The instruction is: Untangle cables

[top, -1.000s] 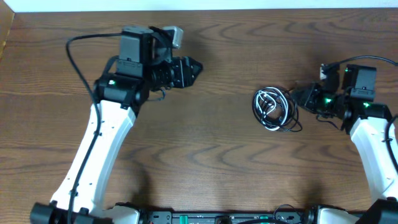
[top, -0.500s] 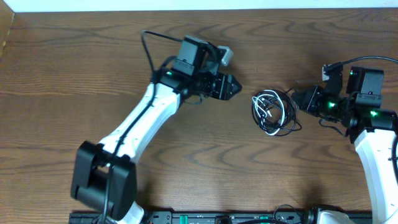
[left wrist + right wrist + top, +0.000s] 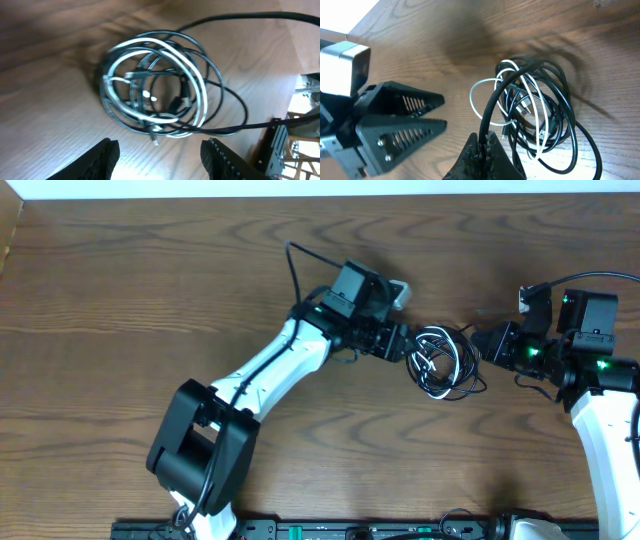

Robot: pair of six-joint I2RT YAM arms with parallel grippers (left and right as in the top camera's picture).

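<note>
The cables (image 3: 441,358) hang as a tangled coil of thin black cords and one white cord from my right gripper, above the wooden table, right of centre. My left gripper (image 3: 405,346) is open at the coil's left edge; in the left wrist view the coil (image 3: 155,85) lies just beyond its spread fingers (image 3: 160,157), with a small plug end (image 3: 155,140) between them. My right gripper (image 3: 478,340) is at the coil's right edge and is shut on one black cable (image 3: 490,117) that runs from its fingertips (image 3: 483,150) into the coil (image 3: 535,107).
The wooden table (image 3: 150,290) has a white strip along its far edge. The left arm (image 3: 250,385) stretches diagonally across the middle. The right arm (image 3: 600,395) stands at the right edge. The left gripper's fingers (image 3: 395,120) show in the right wrist view.
My left arm has moved right, from just left of centre to the coil's left edge, gripper open. The right gripper has stayed shut at the coil's right side.
</note>
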